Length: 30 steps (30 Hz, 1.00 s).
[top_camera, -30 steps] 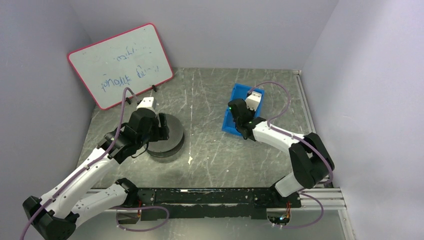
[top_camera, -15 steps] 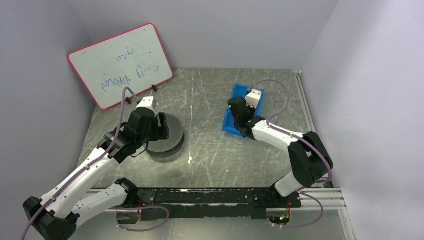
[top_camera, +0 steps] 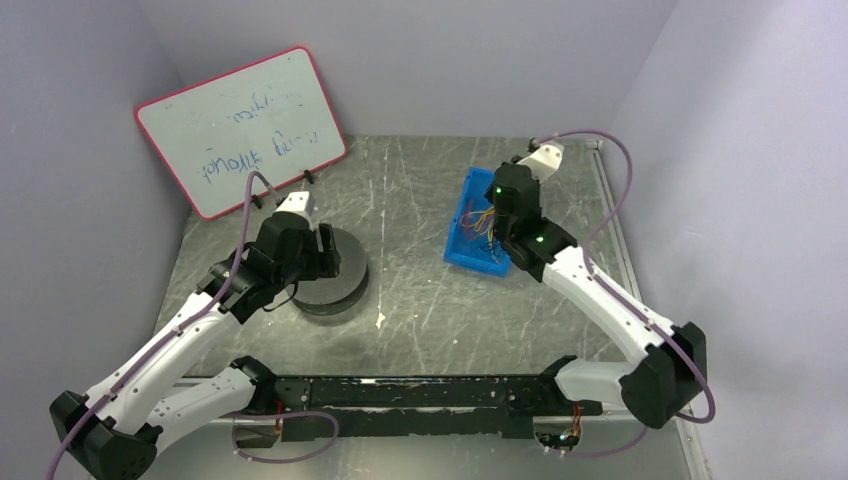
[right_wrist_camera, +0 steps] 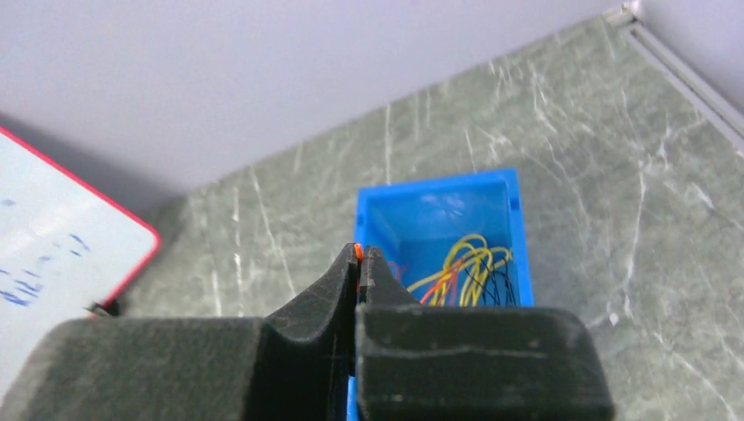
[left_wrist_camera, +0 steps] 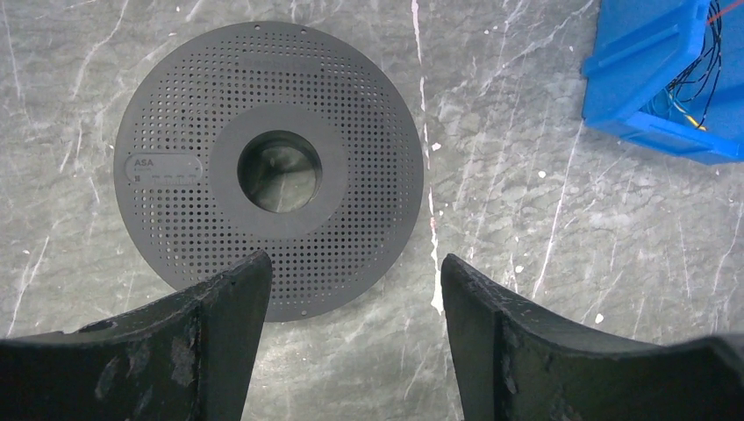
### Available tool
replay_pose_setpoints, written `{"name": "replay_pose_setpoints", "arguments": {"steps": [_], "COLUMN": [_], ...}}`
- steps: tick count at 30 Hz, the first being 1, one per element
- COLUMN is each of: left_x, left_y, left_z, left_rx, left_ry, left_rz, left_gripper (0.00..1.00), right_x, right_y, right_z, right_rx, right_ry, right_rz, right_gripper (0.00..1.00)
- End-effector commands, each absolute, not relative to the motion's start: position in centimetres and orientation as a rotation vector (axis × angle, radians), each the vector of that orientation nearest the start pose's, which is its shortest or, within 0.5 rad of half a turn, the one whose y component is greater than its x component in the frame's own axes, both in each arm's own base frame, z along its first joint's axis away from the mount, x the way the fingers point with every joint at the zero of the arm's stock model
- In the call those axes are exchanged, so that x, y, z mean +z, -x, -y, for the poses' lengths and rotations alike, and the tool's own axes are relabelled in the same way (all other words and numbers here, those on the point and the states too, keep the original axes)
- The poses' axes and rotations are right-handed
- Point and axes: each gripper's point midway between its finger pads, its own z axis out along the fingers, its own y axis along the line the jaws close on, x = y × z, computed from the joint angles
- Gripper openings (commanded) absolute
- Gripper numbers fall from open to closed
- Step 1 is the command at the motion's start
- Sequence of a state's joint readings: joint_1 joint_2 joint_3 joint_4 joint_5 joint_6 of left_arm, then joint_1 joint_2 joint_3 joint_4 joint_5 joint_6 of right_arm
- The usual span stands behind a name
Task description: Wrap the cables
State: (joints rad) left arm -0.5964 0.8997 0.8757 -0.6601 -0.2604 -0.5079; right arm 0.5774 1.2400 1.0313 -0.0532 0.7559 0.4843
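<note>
While the cables [right_wrist_camera: 465, 263] lie mostly in a loose yellow, orange and black tangle inside the blue bin [right_wrist_camera: 434, 180], the step in hand looks like the pick-up, with no winding begun. The right claw [right_wrist_camera: 360, 259] is closed tight, and a red-orange bit of the cables shows pinched at its very tips. How much strand hangs below it I cannot tell.

By my reading, the next move calls for drawing that strand up clear of the tangle without dragging the others. It then has to be carried across the desk [top_camera: 420, 290] to the spool [left_wrist_camera: 351, 175], which sits well apart from the bin.

The right arm reaches far forward, sharply bent at the elbow, its wrist above the bin. The left arm stretches forward too, its wrist bent so that the left claw [left_wrist_camera: 355, 267] points slantwise down over the spool's near rim. That claw is spread wide and grips nothing. It seems poised to steady the spool or take the end.
</note>
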Motion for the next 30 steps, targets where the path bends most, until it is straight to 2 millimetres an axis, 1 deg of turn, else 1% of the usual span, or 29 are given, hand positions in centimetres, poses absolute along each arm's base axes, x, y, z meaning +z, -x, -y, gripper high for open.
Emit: {"name": "replay_pose_setpoints", "arguments": {"steps": [1, 5, 9, 12, 14, 17, 24, 30], "left_x": [19.3, 19.3, 19.4, 19.4, 19.4, 19.5, 19.6, 19.7], "left_y": [-24.3, -24.3, -24.2, -24.1, -24.1, -24.1, -24.1, -24.0], "left_z": [13.7, 13.8, 13.8, 13.8, 13.8, 13.9, 13.9, 13.8], "left_rx": [-0.349, -0.358, -0.364, -0.366, -0.368, -0.372, -0.377, -0.378], "left_ry": [0.019, 0.015, 0.011, 0.012, 0.011, 0.009, 0.009, 0.009], "left_rz": [-2.227, -2.226, -2.224, -2.222, -2.221, -2.218, -2.216, -2.212], "left_gripper": [0.75, 0.74, 0.75, 0.75, 0.75, 0.75, 0.75, 0.75], "right_x": [32.7, 35.8, 38.6, 40.6, 42.3, 45.1, 52.5, 57.7], "right_y": [-37.1, -36.2, -35.6, -35.1, -34.7, -34.0, -31.7, -29.6], "right_z": [-11.0, -10.8, -10.8, -10.4, -10.1, -9.8, -9.4, -9.5], "right_rx": [0.11, 0.157, 0.194, 0.206, 0.213, 0.234, 0.332, 0.431], "right_ry": [-0.438, -0.426, -0.4, -0.392, -0.384, -0.373, -0.342, -0.303], "right_rz": [-1.621, -1.564, -1.518, -1.48, -1.445, -1.398, -1.259, -1.161], "right_gripper": [0.0, 0.0, 0.0, 0.0, 0.0, 0.0, 0.0, 0.0]}}
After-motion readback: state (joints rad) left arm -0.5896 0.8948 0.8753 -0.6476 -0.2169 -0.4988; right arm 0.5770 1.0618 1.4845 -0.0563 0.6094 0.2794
